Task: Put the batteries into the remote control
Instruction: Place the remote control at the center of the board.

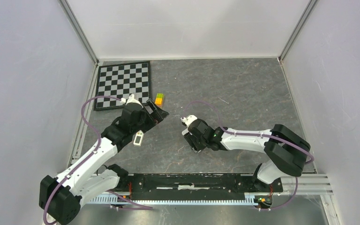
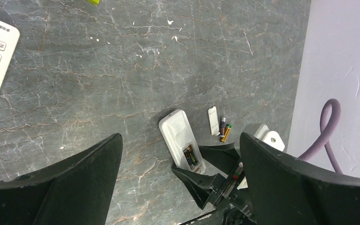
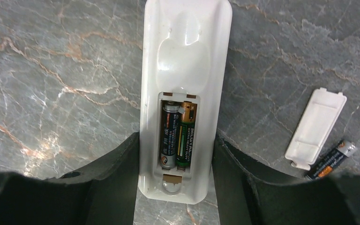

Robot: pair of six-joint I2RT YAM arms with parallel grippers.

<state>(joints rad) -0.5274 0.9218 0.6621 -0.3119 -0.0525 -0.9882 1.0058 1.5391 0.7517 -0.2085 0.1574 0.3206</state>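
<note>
**A:** Nearest the lens is the right claw (image 3: 176, 145), with its dark fingers (image 3: 117, 173) against the long sides of the remote (image 3: 185, 56). What is its state?

**B:** It is gripping the remote. The remote lies back-up on the surface (image 3: 51, 70) with its bay exposed. I judge the hold is meant to pin it so it cannot slide while batteries are pressed in.

**A:** What is in the bay?

**B:** Two batteries (image 3: 168, 136) sit side by side inside. The green one seems to ride a little high at its top end, and the angle does not settle whether it is seated.

**A:** And the rest?

**B:** The cover (image 3: 316, 129) is off and lies near the remote. The loose batteries (image 3: 332, 160) are just beside the cover's lower end, probably kept close for reach.

**A:** The left claw (image 2: 180, 138)?

**B:** Its jaws are wide apart and empty. It hangs above the surface, clear of the remote and facing it.

**A:** What is outstanding?

**B:** In my judgement, confirm the seating, then refit the cover.
</note>
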